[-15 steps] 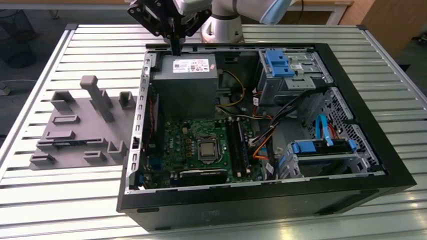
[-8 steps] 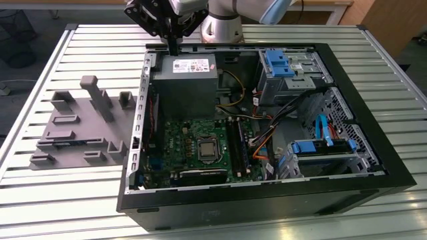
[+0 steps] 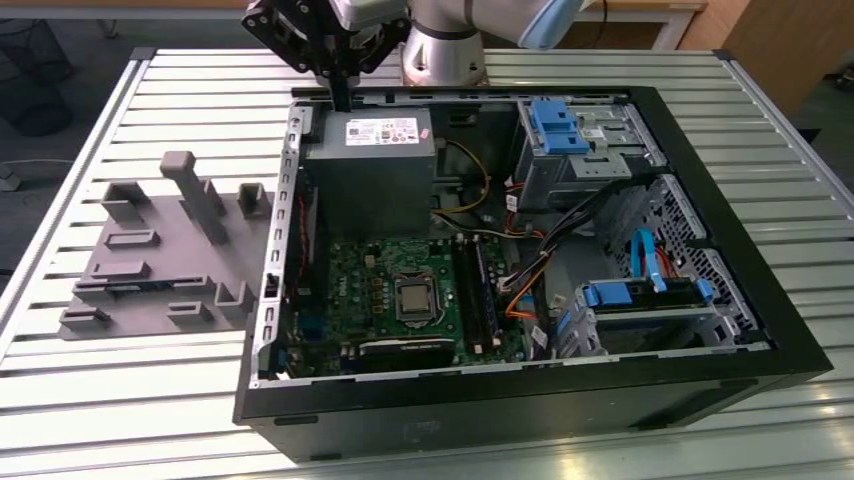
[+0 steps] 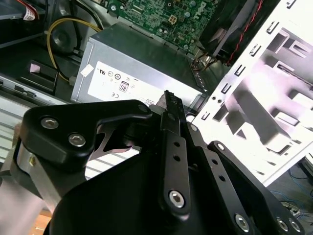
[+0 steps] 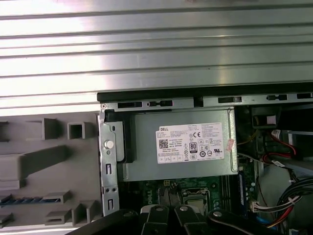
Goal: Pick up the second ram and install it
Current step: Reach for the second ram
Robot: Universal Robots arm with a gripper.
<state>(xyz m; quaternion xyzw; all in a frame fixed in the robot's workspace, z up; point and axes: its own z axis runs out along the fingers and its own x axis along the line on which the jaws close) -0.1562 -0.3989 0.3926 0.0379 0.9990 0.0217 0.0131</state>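
1. Gripper. The black two-finger gripper hangs over the far rim of the open black tower case. It is directly above the grey metal power-supply box with a white label. I read its fingers as closed together, with nothing between them.

2. Task part. In the first wrist view the second ram is a thin dark circuit strip with a row of chips. It appears to sit on edge in a slot of the grey plastic fixture. The fixture lies on the slatted aluminium table, just beside the case on the exterior view's left and well apart from the gripper.

3. Destination. Deeper in the case, the green motherboard carries long dark memory slots beside the silver processor.

4. Handling (my judgement). The strip is probably light and stiff, but fragile under bending or twisting. I would take hold across its two flat faces, near the middle of the upper long edge. That grip stays clear of the contact edge and puts no hard squeeze on the chips.
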